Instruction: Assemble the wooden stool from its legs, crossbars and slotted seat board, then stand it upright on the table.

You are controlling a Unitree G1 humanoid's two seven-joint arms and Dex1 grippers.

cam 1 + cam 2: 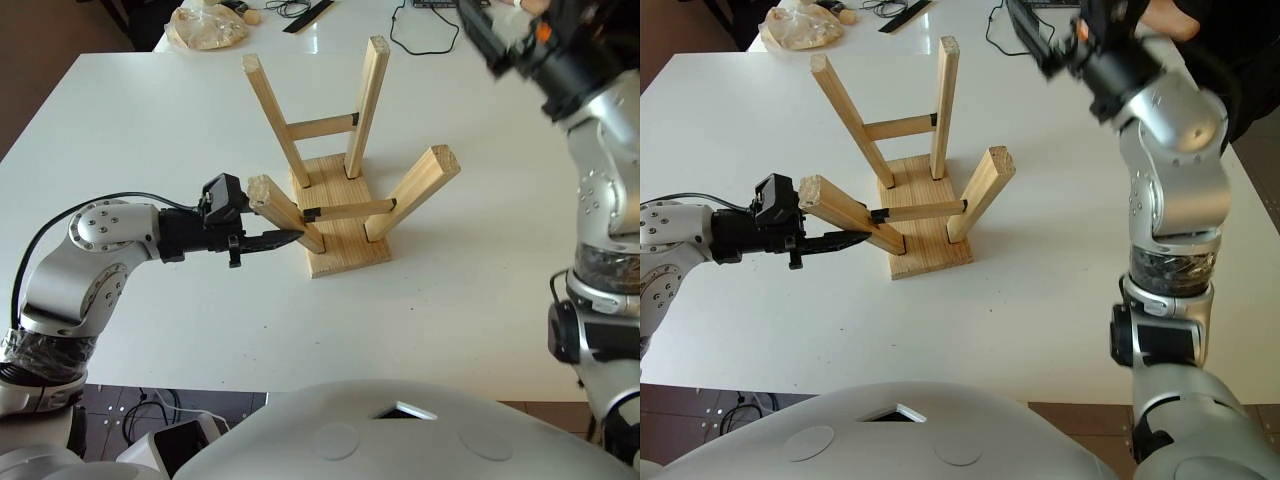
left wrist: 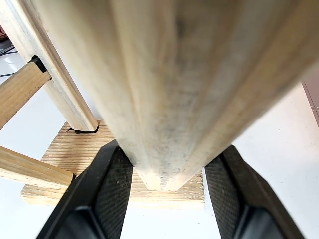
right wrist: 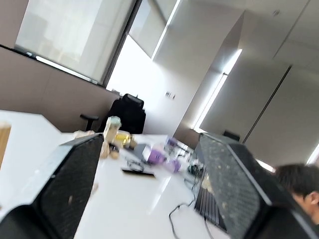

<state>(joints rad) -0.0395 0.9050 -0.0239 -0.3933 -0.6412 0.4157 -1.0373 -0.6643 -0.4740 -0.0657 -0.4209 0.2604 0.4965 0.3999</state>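
White table (image 1: 150, 130): stool inverted mid-table, not yet upright. Slotted seat board (image 1: 345, 255) flat on tabletop, four legs up. Far-left leg (image 1: 275, 120) and far-right leg (image 1: 367, 105) joined by crossbar (image 1: 322, 126). Near-left leg (image 1: 283, 210) and near-right leg (image 1: 415, 190) splay outward, second crossbar (image 1: 350, 210) between them. Left gripper (image 1: 272, 240) low over table, jaws clamped on near-left leg well above board. Right gripper (image 3: 152, 191) raised high over table's far right, jaws apart, holding nothing.

Open-plan office. Long white worktops (image 3: 149, 194) carry a laptop (image 3: 207, 199), cables (image 1: 420, 40) and desk clutter. A black office chair (image 3: 128, 112) stands near tall windows (image 3: 70, 37).
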